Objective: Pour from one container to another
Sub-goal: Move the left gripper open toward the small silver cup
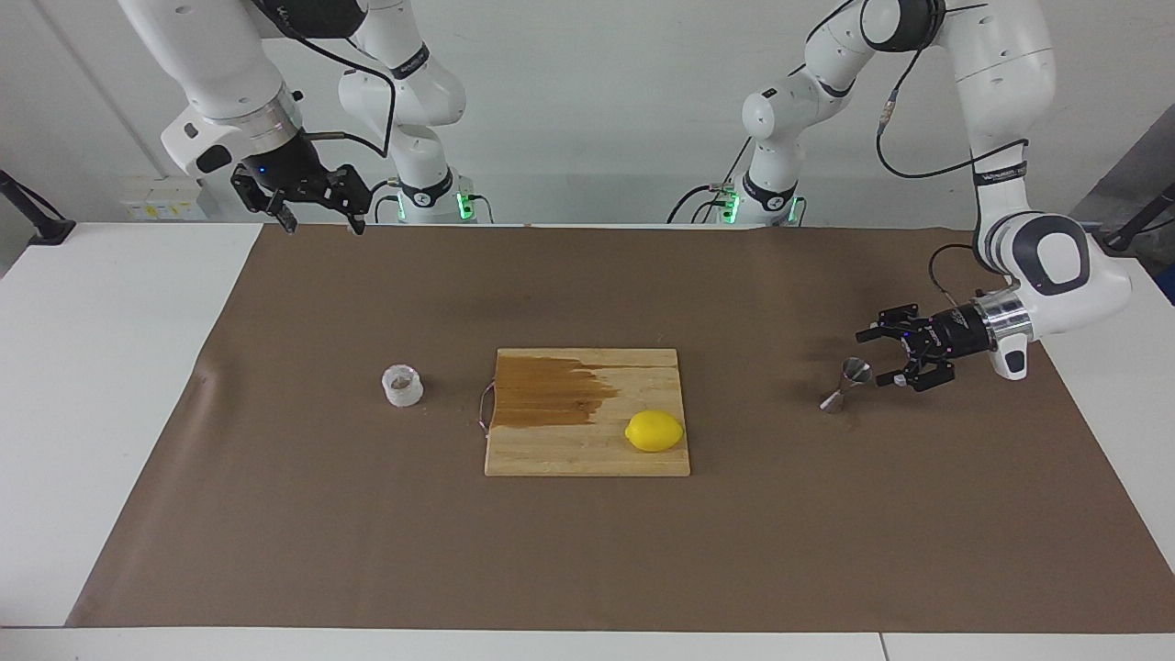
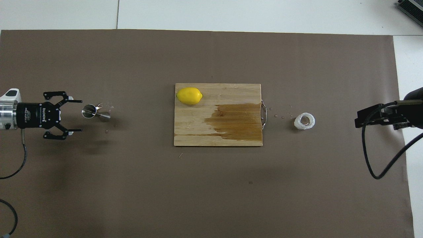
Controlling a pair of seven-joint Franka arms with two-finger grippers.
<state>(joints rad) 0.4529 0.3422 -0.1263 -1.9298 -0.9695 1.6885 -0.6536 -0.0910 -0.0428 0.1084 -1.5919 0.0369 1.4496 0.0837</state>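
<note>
- Steel jigger (image 1: 846,385) stood on the brown mat (image 1: 587,551) toward the left arm's end of the table, well apart from the wooden cutting board (image 1: 587,450).
- Left gripper (image 1: 883,352) sat low just beside the jigger, pointing at it, its fingers spread wide apart and clear of the metal.
- Translucent-white cup (image 1: 402,386) with brownish contents stood on the mat near the board's handle end, toward the right arm's end.
- Right gripper (image 1: 321,223) waited, raised over the right arm's end of the mat, fingers parted and holding nothing.
- Lemon (image 1: 654,431) lay on the board beside a dark wet patch (image 1: 546,390).
</note>
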